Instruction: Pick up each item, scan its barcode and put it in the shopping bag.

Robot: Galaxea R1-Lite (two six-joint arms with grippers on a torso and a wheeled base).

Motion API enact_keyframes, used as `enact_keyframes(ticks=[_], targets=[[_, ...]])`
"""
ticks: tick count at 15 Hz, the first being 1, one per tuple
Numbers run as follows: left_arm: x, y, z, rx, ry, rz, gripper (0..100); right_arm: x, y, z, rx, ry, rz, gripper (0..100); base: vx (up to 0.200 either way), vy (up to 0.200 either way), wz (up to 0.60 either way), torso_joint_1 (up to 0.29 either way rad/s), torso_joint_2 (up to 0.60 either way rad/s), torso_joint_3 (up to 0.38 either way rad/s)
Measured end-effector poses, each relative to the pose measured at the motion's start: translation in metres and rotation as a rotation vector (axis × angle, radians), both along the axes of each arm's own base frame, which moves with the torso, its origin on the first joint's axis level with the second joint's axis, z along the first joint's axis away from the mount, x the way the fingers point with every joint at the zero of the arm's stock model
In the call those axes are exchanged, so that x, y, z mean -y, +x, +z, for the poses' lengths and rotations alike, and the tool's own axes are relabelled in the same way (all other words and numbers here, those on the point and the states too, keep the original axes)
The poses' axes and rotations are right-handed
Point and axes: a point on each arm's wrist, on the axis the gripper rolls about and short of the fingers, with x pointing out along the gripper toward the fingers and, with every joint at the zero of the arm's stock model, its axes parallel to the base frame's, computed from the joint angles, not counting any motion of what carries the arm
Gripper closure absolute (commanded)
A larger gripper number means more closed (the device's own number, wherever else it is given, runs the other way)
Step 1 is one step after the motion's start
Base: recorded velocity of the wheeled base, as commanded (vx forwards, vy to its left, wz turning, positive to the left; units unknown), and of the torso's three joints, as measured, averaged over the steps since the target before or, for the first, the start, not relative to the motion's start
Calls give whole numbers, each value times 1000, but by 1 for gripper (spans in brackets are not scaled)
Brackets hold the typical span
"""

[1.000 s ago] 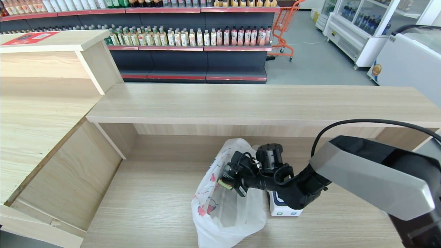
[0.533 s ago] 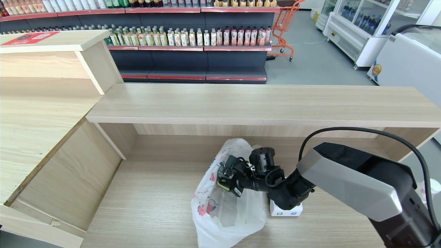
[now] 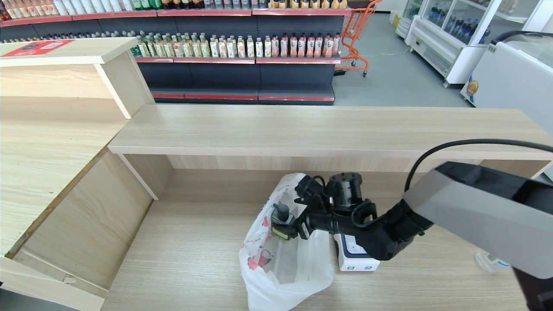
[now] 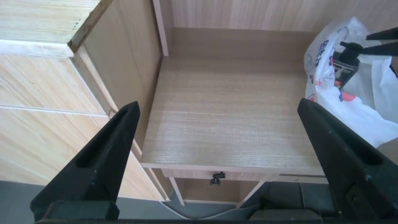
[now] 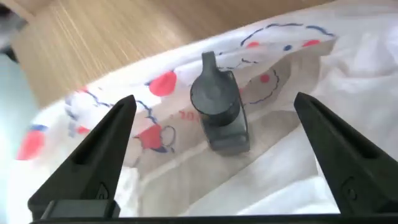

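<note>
Right gripper (image 5: 214, 102) hangs at the mouth of the white plastic shopping bag with red and blue prints (image 3: 276, 268), fingers spread wide, gripping nothing. The dark pump-top bottle with a yellow-green label (image 3: 281, 220) stands in the bag, dead centre between those 2 fingers, touching neither. It's roughly upright, at 9 o'clock from the wrist. White box-shaped scanner (image 3: 352, 255) sits just beside the bag at 3 o'clock. Left gripper (image 4: 219, 106), also wide, is well apart toward 9 o'clock. Drop looks done; the exit must clear that pump head.
</note>
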Motion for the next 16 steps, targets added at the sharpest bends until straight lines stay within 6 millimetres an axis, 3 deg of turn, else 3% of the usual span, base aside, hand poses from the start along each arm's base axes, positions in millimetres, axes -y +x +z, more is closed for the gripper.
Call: enact_keyframes(ticks=[3,6,9,14,16], targets=[[0,0,0,0,0,0,0,38,-30,44,-134,115,-118,0,0,0,0,0,0,0],[0,0,0,0,0,-1,0,99,-60,75,-166,109,-281,0,0,0,0,0,0,0],[0,0,0,0,0,0,0,153,-99,106,-113,65,-550,0,0,0,0,0,0,0],[0,0,0,0,0,0,0,192,-177,122,-21,73,-738,0,0,0,0,0,0,0],[0,0,0,0,0,0,0,200,-199,125,24,85,-812,0,0,0,0,0,0,0]])
